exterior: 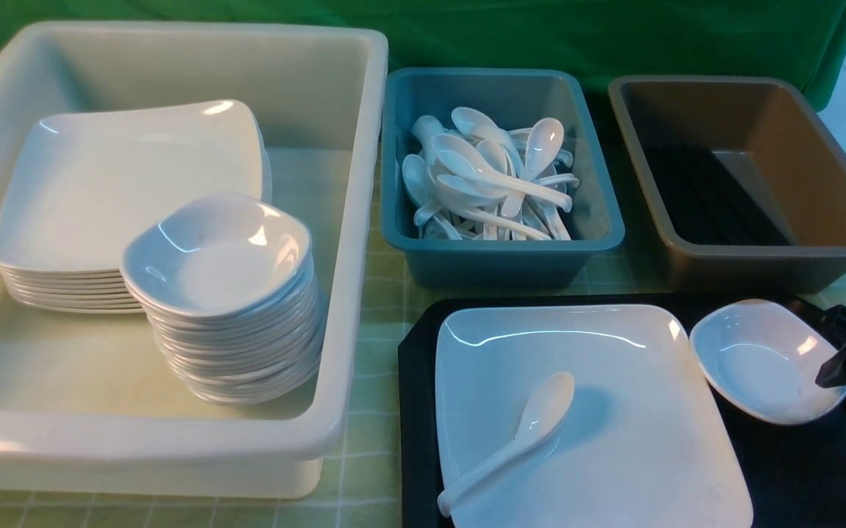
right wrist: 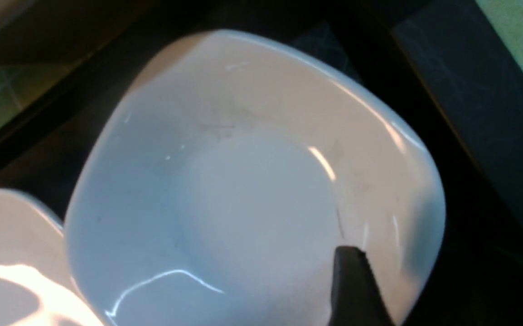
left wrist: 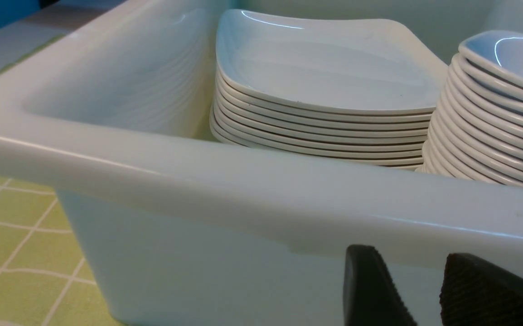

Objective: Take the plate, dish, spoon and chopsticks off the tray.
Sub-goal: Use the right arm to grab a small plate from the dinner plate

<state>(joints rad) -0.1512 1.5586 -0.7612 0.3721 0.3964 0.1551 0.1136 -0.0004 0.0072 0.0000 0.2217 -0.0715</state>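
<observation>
Found the tray (exterior: 416, 411) not cleared. The plate (exterior: 613, 411) lay flat on it, with the spoon (exterior: 533, 422) resting in the plate, handle toward the near edge. The dish (exterior: 760, 363) sat on the tray just beside the plate's far right corner. No chopsticks seen on the tray. Dark lines lay on the floor of the brown bin (exterior: 819, 169), too dim to name.

The right gripper (exterior: 837, 367) was at the dish's right rim. Its wrist view showed one finger (right wrist: 352, 285) inside the rim and the other hidden, so whether it gripped could not be told. The left gripper (left wrist: 424, 294) hung low outside the white tub (exterior: 361, 220), jaws apart, holding nothing.

Judged: the dish step was in hand, with dish, plate and spoon all left to move. Likely homes were the tub's stacks and the teal bin (exterior: 496, 260) of spoons.
</observation>
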